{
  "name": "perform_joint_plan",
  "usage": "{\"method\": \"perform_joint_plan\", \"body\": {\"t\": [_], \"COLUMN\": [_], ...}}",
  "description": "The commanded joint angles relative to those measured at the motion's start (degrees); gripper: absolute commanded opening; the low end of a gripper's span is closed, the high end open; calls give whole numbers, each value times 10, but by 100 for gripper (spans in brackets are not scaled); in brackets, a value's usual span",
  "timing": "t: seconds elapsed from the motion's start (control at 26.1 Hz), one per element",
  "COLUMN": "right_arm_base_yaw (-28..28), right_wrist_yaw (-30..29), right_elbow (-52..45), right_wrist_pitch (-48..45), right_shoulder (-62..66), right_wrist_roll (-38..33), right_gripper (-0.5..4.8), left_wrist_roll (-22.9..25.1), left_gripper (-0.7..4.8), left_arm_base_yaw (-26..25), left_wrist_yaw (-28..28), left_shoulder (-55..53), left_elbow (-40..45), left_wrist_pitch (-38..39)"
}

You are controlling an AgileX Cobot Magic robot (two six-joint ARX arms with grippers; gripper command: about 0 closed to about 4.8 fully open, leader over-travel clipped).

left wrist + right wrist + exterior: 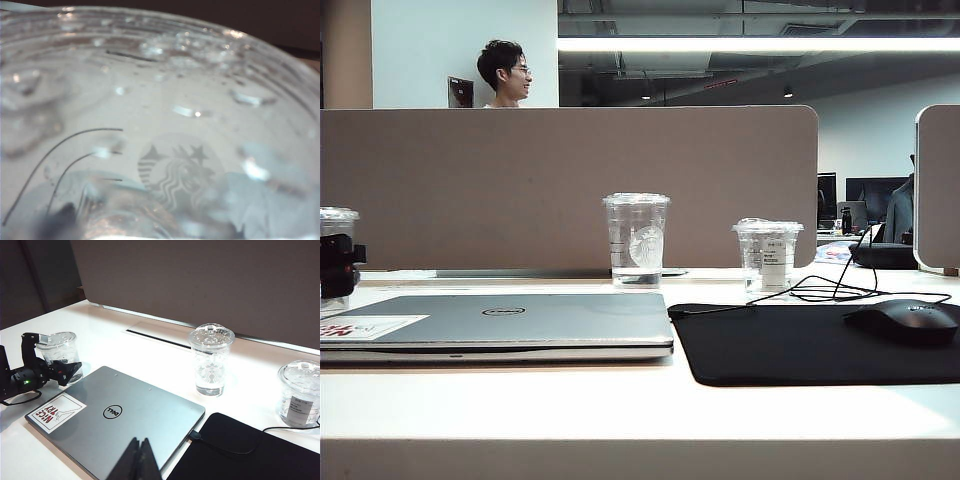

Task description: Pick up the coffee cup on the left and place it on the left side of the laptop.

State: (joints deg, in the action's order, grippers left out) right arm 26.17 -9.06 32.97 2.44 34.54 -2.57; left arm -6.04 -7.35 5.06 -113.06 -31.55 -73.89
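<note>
Fingers of my left gripper (50, 357) stand apart around the short clear plastic coffee cup (60, 351) at the left edge of the exterior frame, just left of the thin silver-grey laptop (510, 322) on the white bench (620, 400). My right gripper (137, 460), fingers together, hangs over the laptop's near edge; open bench lies along the lower frame.

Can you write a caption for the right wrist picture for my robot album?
Left claw around the coffee cup beside the laptop; shut right claw waits above it.
</note>
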Motion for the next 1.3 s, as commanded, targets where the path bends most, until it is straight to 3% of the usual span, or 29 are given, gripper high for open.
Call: {"method": "perform_joint_plan", "body": {"t": [0.04,0.12,0.23,0.38,0.69,0.81,0.84,0.92,1.04,1.15,1.3], "right_arm_base_yaw": [0,0,0,0,0,0,0,0,0,0,0], "right_wrist_yaw": [0,-1,-1,-1,-1,-1,0,0,0,-1,-1], "right_elbow": [2,2,2,2,2,2,2,2,2,2,2], "right_wrist_pitch": [-13,-14,-14,-14,-14,-14,-14,-14,-14,-14,-14], "right_shoulder": [0,0,0,-1,-1,-1,-1,-1,-1,-1,-1], "right_wrist_roll": [1,1,1,1,0,0,0,0,0,0,0], "right_gripper": [-2,-2,-2,-2,-2,-2,-2,-2,-2,-2,-2], "left_wrist_roll": [0,0,2,29,31,31,31,31,30,31,30], "left_gripper": [350,361,479,479,479,401,329,254,100,-2,-6], "left_arm_base_yaw": [-1,-1,-1,-1,-1,-1,-1,-1,-1,0,0], "left_wrist_yaw": [12,12,12,-12,-30,-29,-29,-29,-28,-24,-25], "left_shoulder": [2,6,15,49,132,167,196,225,278,334,415], "left_elbow": [0,2,8,37,117,142,153,160,161,161,161], "left_wrist_pitch": [-4,-3,-4,-3,-3,12,46,88,169,233,306]}}
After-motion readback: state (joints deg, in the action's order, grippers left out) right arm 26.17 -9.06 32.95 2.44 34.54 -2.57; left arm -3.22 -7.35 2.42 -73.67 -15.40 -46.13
